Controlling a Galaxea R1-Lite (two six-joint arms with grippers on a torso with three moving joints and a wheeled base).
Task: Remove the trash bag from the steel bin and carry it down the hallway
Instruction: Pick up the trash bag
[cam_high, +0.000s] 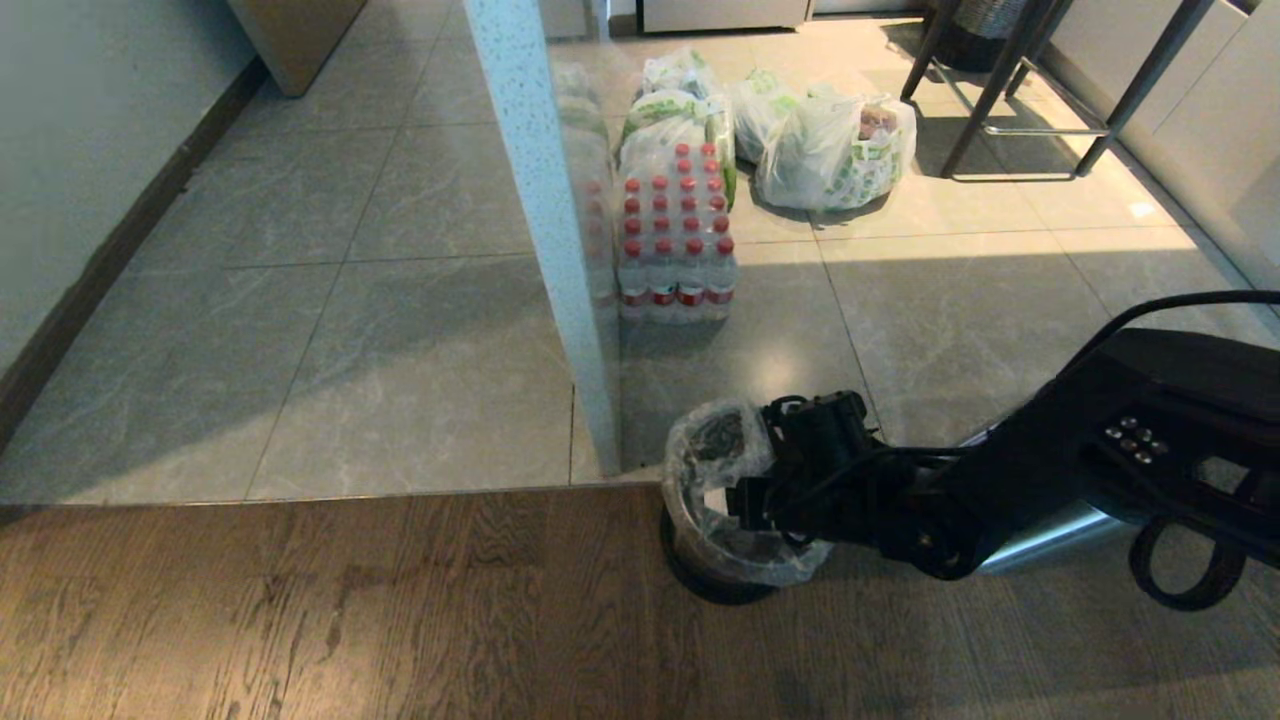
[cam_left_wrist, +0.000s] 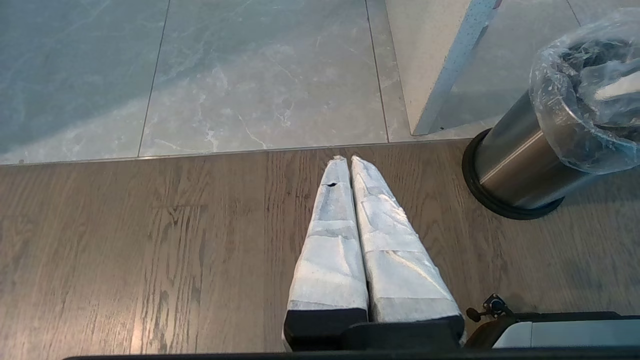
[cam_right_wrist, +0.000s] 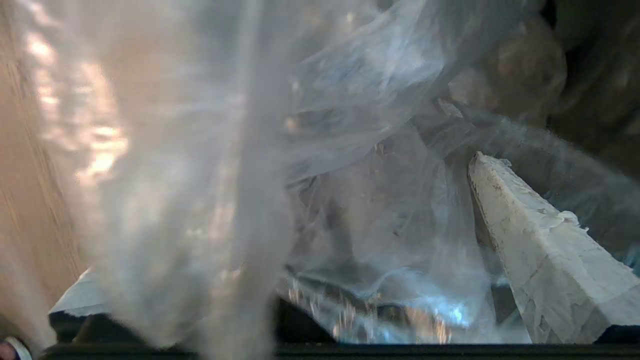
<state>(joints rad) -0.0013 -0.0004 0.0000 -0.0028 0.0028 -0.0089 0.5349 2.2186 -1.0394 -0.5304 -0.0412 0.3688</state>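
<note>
Apparently upright steel bin (cam_high: 700, 555), mouth upward.

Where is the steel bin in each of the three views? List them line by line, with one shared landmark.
Head view: steel bin, lower centre, on wood floor beside the pillar.
Left wrist view: steel bin, right edge, tilted in frame.
Right wrist view: not visible; only its trash bag fills the picture.
Shared landmark: the trash bag.

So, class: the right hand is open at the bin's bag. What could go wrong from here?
1. The bag is thin; the right hand, open with film draped between its fingers, could tear it when lifting.
2. The bin stands close to a pillar; a sideways pull might tip it.
</note>
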